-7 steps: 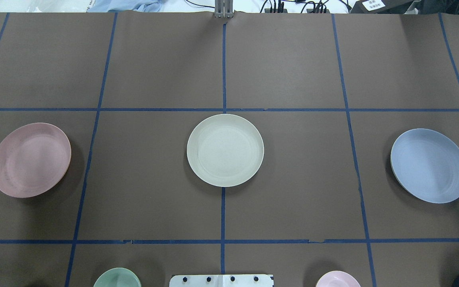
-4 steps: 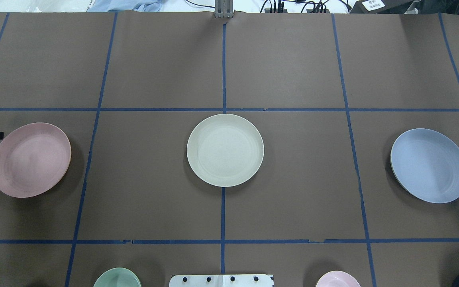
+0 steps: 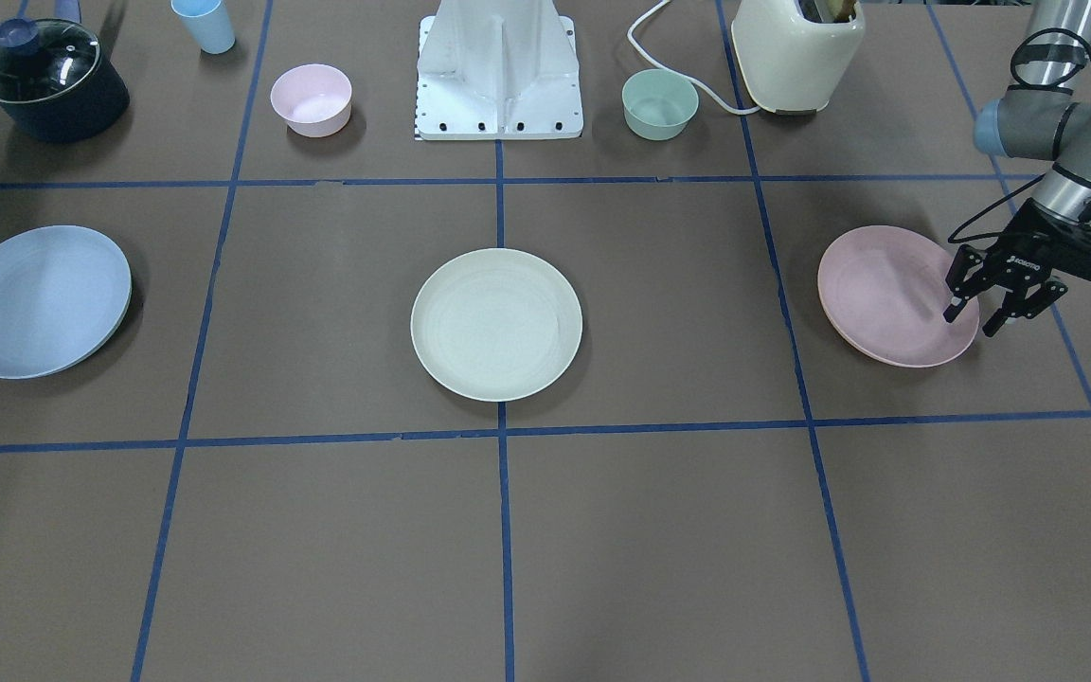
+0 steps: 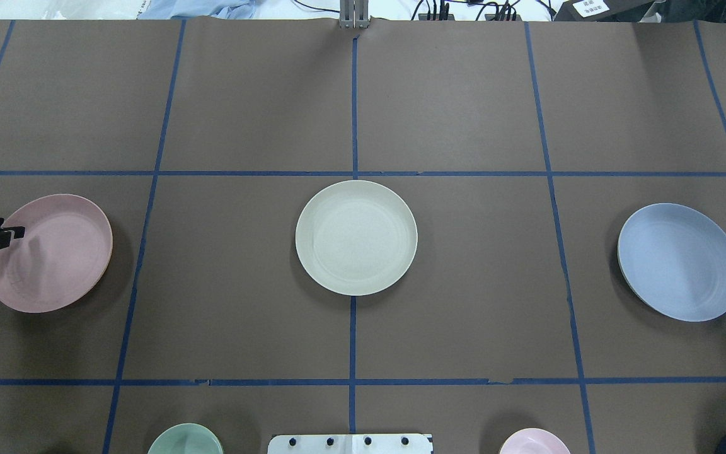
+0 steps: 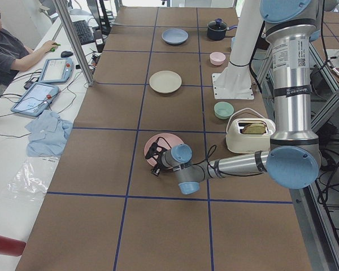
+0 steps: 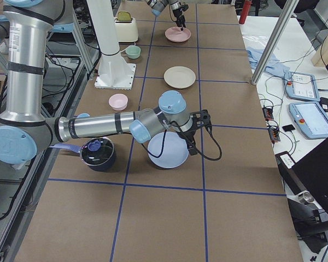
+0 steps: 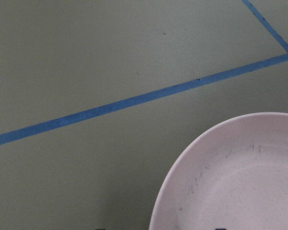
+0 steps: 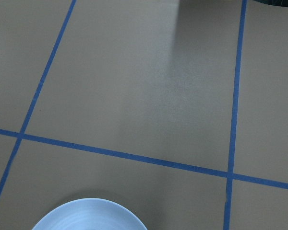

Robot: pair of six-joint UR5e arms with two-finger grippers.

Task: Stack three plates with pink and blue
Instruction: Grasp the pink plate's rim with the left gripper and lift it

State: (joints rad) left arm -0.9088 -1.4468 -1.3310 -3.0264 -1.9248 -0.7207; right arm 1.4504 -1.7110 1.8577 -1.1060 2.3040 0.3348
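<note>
The three plates lie apart on the brown table: the cream plate (image 4: 356, 237) in the middle, the pink plate (image 4: 49, 252) on the left, the blue plate (image 4: 679, 261) on the right. My left gripper (image 3: 972, 322) is open, with its fingers on either side of the pink plate's (image 3: 886, 296) outer rim. The left wrist view shows that rim (image 7: 230, 182) close below. My right gripper (image 6: 199, 132) shows only in the exterior right view, at the blue plate's (image 6: 167, 152) edge, and it is open. The right wrist view shows the blue rim (image 8: 89, 215).
Along the robot's side stand a green bowl (image 3: 659, 104), a small pink bowl (image 3: 311, 98), a cream toaster (image 3: 796, 52), a dark lidded pot (image 3: 48, 80), a blue cup (image 3: 204, 24) and the white robot base (image 3: 500, 71).
My left gripper has come in from the overhead view's left edge and now reaches over the pink plate's left rim. The plates have not moved.
</note>
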